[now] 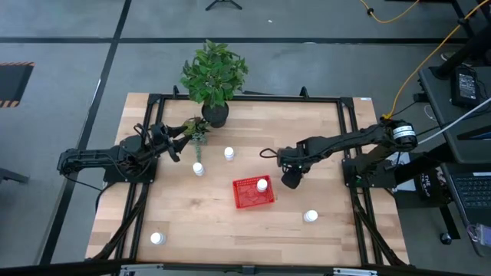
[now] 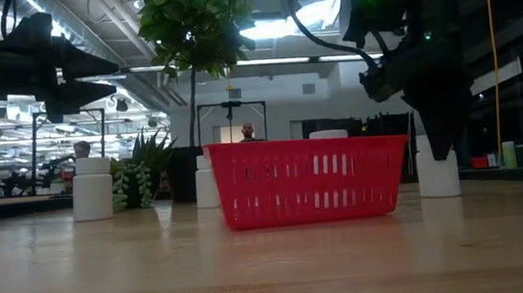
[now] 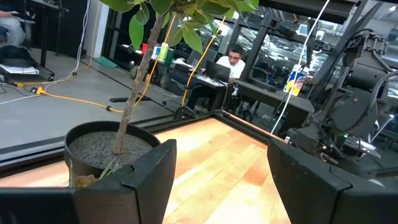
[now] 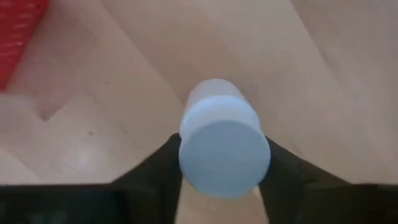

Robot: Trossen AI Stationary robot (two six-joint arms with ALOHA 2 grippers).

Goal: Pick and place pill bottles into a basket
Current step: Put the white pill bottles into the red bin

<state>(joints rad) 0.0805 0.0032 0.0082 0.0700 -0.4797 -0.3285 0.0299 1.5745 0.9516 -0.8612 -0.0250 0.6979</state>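
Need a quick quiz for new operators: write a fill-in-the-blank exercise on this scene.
1. The right end effector is shut on a pill ____, just beside the red basket.
2. The basket already holds ____ pill bottle.
3. The left end effector, fingers open and holding nothing, hovers near the potted ____.
Missing words: bottle; one; plant.

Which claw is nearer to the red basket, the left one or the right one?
Right. The right claw, shut on a pill bottle, hangs just beside the red basket. The left claw is open, farther off near the plant pot.
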